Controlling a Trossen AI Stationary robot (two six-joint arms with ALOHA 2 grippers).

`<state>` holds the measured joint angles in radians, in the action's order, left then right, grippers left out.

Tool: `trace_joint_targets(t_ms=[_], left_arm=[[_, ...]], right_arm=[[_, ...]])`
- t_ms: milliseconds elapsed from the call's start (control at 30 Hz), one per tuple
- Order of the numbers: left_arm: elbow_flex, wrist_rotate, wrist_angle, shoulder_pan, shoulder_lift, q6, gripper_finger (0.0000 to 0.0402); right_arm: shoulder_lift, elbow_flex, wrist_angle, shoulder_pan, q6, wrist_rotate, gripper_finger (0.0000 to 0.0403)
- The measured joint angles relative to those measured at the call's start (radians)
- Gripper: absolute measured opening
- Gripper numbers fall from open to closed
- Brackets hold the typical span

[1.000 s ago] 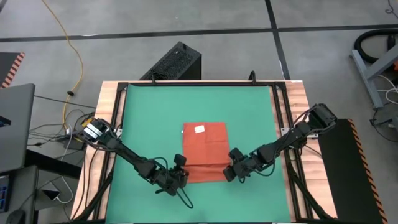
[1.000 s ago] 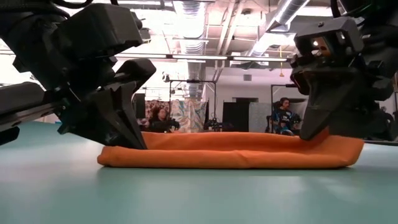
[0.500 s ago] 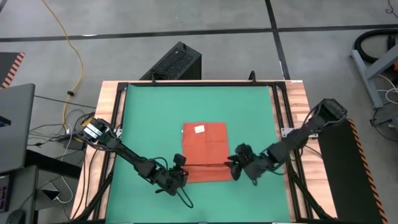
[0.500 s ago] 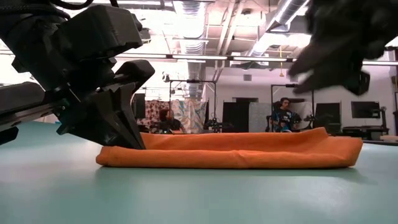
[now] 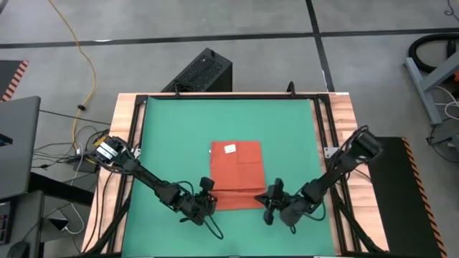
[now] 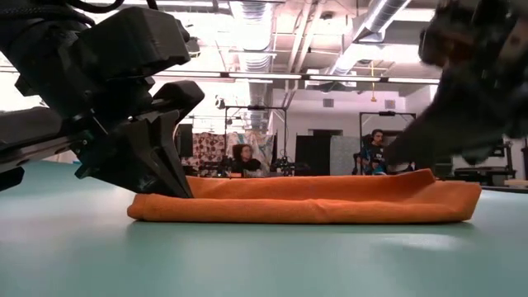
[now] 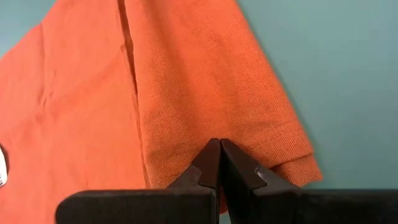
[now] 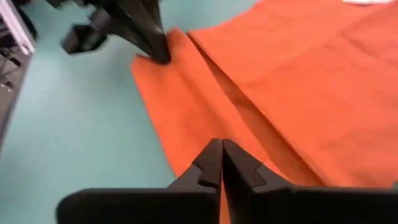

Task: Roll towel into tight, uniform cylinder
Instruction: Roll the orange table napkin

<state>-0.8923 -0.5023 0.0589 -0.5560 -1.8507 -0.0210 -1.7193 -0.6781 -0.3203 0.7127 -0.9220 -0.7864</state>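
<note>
Towel (image 5: 235, 175), single; two pincers.

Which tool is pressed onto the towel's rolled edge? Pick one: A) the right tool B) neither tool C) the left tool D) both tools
C: the left tool, fingers shut, sits on the corner of the towel at its rolled edge, while the right tool is raised above the cloth.
</note>
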Motion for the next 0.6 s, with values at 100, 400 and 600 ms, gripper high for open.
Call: trace_joint_targets(t_ms=[100, 400, 600], left_arm=[[0.000, 0.002, 0.000, 0.000, 0.000, 0.009, 0.0000], [-0.011, 0.039, -0.008, -0.027, 0.027, 0.005, 0.0000], [-0.027, -0.100, 0.053, -0.077, 0.127, -0.097, 0.0000]], right_arm=[[-0.046, 0.000, -0.002, -0.003, -0.034, 0.001, 0.0014], [-0.138, -0.002, -0.015, -0.001, -0.192, 0.004, 0.0021], [-0.147, -0.003, -0.012, 0.000, -0.188, 0.011, 0.0019]])
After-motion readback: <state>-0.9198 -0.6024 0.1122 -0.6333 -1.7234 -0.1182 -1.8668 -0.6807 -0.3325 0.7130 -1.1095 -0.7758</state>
